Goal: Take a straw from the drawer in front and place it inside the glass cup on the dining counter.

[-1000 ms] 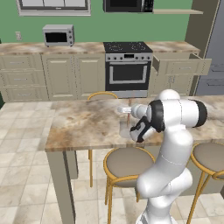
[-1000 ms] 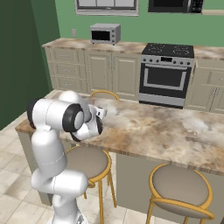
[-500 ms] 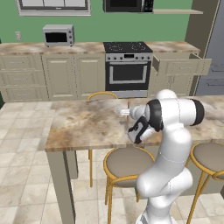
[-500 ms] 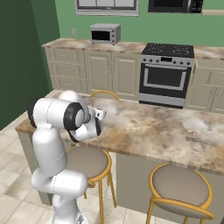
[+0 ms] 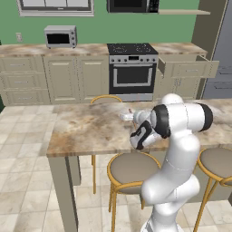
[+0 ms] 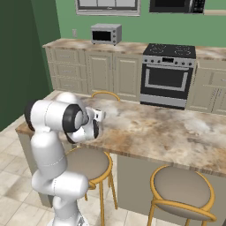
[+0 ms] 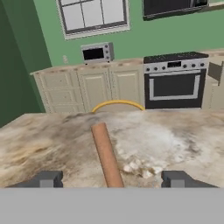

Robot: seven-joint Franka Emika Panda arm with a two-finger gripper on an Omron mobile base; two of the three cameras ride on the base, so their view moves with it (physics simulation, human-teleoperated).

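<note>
Hand view: the gripper (image 7: 106,179) is over the dining counter (image 7: 183,135), its two fingertips (image 7: 46,178) set wide apart. The straw (image 7: 106,154) runs up between them, pointing away across the marbled top; whether the fingers touch it I cannot tell. Beyond the tips stand the stove (image 7: 175,83) and microwave (image 7: 96,53).
</note>
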